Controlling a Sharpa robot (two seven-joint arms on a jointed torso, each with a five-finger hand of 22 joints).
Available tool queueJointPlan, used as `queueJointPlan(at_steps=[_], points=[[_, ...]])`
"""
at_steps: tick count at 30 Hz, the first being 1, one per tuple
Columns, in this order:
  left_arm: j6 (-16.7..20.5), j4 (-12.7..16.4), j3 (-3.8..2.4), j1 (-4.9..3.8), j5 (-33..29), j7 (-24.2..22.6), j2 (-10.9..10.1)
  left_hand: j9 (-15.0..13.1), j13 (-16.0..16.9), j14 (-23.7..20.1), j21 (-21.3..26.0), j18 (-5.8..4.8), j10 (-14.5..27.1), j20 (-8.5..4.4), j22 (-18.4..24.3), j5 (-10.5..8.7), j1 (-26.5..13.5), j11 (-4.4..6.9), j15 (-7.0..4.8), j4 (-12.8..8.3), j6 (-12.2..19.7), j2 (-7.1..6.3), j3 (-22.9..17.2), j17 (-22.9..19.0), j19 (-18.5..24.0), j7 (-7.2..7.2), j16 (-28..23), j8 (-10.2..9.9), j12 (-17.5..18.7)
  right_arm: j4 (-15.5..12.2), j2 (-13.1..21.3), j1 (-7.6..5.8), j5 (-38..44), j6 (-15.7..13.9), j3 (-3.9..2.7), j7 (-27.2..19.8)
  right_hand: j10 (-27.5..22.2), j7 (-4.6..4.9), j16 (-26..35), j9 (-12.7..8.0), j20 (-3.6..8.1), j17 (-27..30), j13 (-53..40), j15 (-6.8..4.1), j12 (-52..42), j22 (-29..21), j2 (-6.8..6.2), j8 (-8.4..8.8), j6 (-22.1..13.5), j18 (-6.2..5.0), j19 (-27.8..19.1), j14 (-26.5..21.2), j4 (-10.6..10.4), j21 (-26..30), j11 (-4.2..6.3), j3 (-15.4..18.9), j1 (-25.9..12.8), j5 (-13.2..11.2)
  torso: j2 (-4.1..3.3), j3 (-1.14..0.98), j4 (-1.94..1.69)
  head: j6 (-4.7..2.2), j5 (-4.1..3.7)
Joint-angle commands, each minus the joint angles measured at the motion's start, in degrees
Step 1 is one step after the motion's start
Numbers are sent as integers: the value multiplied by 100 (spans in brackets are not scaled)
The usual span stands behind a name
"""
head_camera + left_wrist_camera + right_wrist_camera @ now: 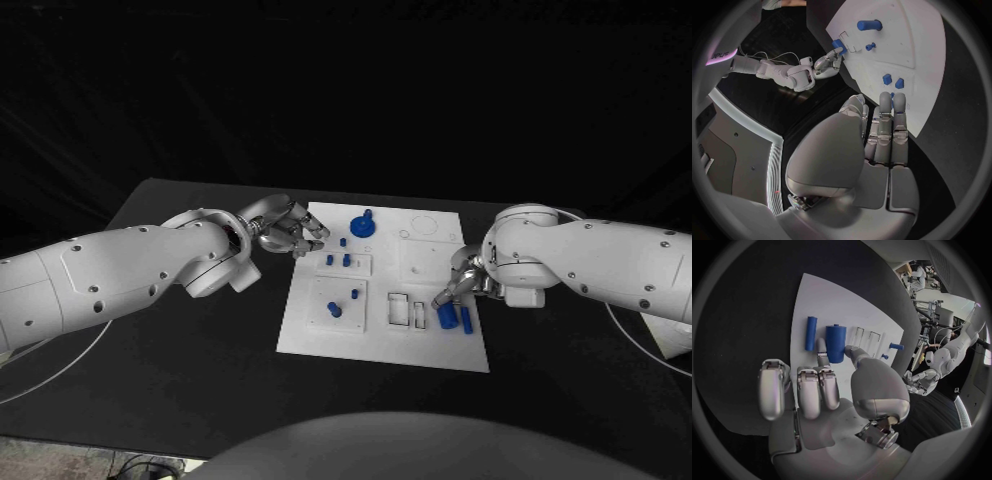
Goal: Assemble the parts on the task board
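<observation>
task board [387,330] mid-table, long axis running away from robot. right hand [456,288] at board's right edge; thick blue cylinder [835,342] below finger and thumb, lying flat on board, thin blue rod [811,333] just beside it, axes parallel. empty slots [867,337] seen just past cylinder, on side away from rod. right hand nearer. left hand [289,232] held over board's far-left corner, fingers curled in, nothing held. small blue pegs [893,80] near left fingertips seen in left wrist view.
</observation>
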State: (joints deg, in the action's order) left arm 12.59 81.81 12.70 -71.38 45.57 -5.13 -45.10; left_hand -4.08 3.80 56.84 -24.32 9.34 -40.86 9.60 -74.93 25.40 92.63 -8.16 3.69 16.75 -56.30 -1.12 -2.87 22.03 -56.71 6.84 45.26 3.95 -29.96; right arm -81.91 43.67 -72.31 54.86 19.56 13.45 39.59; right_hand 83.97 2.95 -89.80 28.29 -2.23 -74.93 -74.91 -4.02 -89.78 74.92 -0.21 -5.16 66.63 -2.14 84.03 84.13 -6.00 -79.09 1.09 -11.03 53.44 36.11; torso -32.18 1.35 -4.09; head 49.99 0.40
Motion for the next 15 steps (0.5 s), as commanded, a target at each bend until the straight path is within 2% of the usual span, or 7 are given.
queueJointPlan(at_steps=[1,8,15], points=[[-58,7,-4,-2,-16,-25,15,4,-8,-4,2,75,8,34,-141,24,-34,-31,50,3,50,12,-19,-7,-23,-4,21,-3,-22,4,0,14,-184,-101,6,-48,603,-48,-20,41,25,-1507,-1509,-46,-22,1128,-4,-26,-6,-72,-6,587,291,46,47,-337,76,103,-2,1,1,1,3],[-78,-25,-4,40,-14,-47,25,4,-8,-4,2,75,8,34,-141,28,-35,-31,51,3,51,10,-19,-9,-23,-4,22,-3,-22,-25,57,16,-418,-243,5,-88,603,-54,-20,110,28,-1507,-1509,-51,-22,1113,-51,-44,-14,-83,-31,587,384,95,52,-444,115,147,-2,2,-2,1,6],[-35,-26,-4,60,-17,-76,-16,4,-8,-4,2,75,8,34,-141,28,-35,-31,51,3,51,10,-19,-9,-23,-4,22,-3,-22,-171,212,1,-555,-443,4,-122,603,-62,-20,153,32,-1507,-1509,-56,-22,1108,-68,-70,9,-86,-38,587,412,110,59,-481,112,168,1,3,-2,1,43]])
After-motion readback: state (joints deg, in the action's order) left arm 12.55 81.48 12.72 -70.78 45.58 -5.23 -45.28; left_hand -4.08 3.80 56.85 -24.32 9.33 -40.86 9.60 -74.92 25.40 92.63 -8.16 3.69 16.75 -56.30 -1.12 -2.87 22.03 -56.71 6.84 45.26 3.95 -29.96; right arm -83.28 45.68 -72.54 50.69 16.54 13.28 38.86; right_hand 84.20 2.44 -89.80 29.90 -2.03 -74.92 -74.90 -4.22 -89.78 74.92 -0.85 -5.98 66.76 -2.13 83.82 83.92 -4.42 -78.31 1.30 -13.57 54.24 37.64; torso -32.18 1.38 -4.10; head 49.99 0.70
